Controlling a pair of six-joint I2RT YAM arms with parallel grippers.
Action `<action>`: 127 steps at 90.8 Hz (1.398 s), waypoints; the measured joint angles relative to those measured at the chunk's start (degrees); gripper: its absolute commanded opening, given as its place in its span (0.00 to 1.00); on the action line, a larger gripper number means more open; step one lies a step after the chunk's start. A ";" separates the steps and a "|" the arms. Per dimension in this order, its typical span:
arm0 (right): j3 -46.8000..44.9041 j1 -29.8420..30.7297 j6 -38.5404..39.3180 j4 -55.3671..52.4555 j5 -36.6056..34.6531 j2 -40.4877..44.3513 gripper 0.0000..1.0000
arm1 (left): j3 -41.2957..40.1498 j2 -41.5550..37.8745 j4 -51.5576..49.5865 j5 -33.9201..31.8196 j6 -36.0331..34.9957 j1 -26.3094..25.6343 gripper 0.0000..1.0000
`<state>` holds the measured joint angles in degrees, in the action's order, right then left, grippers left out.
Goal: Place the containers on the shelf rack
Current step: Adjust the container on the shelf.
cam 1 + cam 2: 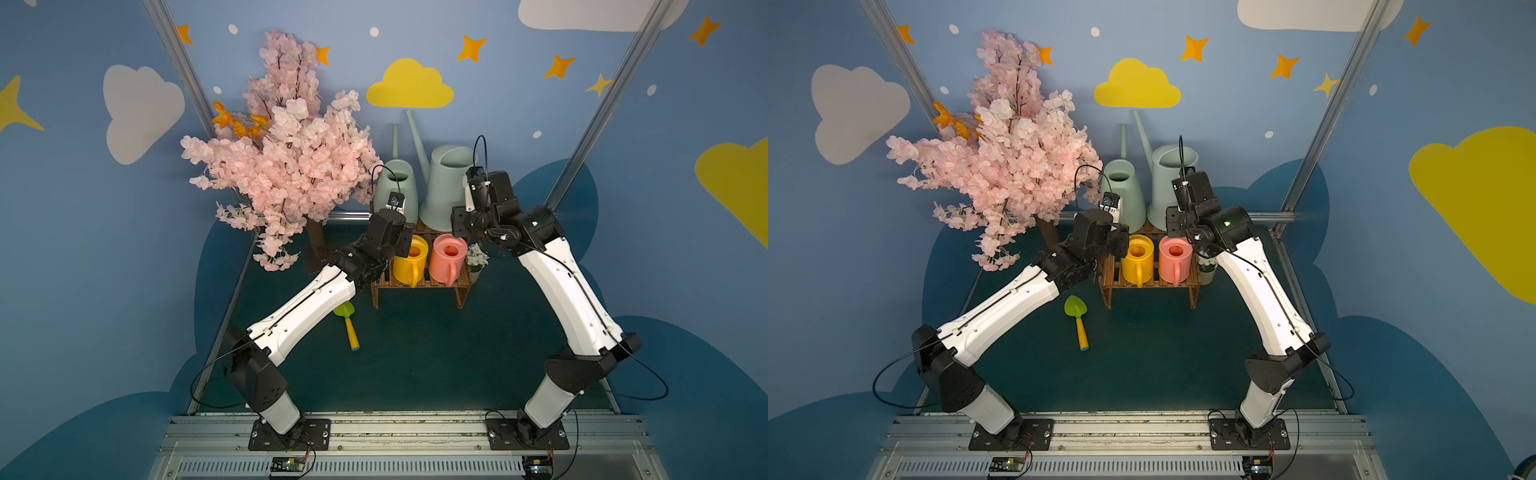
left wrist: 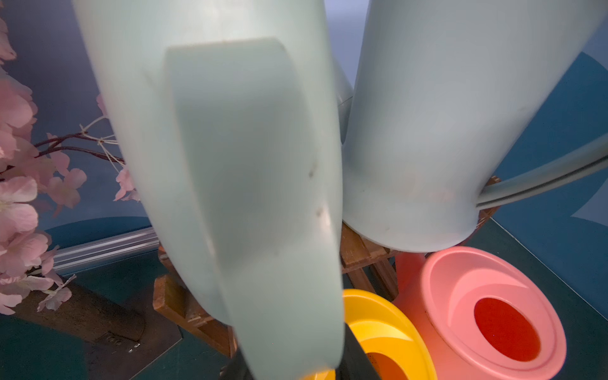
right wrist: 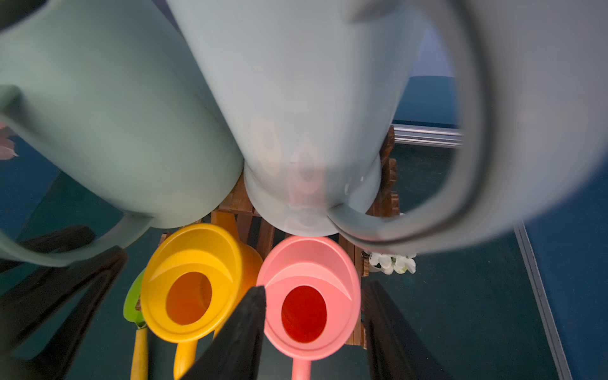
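The dark wooden shelf rack (image 1: 419,284) carries a yellow can (image 1: 409,259) and a pink can (image 1: 446,257) on its lower step. A tall pale green can (image 1: 395,183) and a larger blue-grey can (image 1: 446,183) stand on the upper step. My left gripper (image 1: 401,212) is at the green can's handle (image 2: 250,164); the black fingers (image 2: 357,355) are opening on both sides of it. My right gripper (image 3: 314,288) hangs open above the pink can (image 3: 309,263), holding nothing. The blue-grey can's handle (image 3: 470,131) is just beside that gripper.
A pink blossom tree (image 1: 282,166) on a brown base (image 2: 82,312) crowds the rack's left side. A green-and-yellow toy shovel (image 1: 348,324) lies on the mat in front of the rack, to its left. A small white-flower pot (image 1: 477,257) stands against the rack's right end.
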<state>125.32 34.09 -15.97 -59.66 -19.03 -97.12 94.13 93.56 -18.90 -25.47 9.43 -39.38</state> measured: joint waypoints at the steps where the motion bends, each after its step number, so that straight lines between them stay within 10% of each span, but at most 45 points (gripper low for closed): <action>1: -0.09 0.00 0.07 -0.02 -0.02 0.44 0.57 | -0.02 -0.04 0.02 0.02 0.00 0.00 0.39; 65: 1.36 -10.03 6.91 3.26 21.59 -3.58 0.72 | -0.11 -0.81 -0.22 0.22 -0.04 0.00 0.41; 127: 1.40 -3.93 6.75 4.68 16.90 -3.48 0.70 | -0.11 -0.81 -0.39 0.24 -0.07 0.00 0.41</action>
<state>126.72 30.15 -9.21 -54.98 -2.13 -100.60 94.02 92.75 -19.29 -25.23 9.37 -39.38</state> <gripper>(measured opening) 0.705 0.413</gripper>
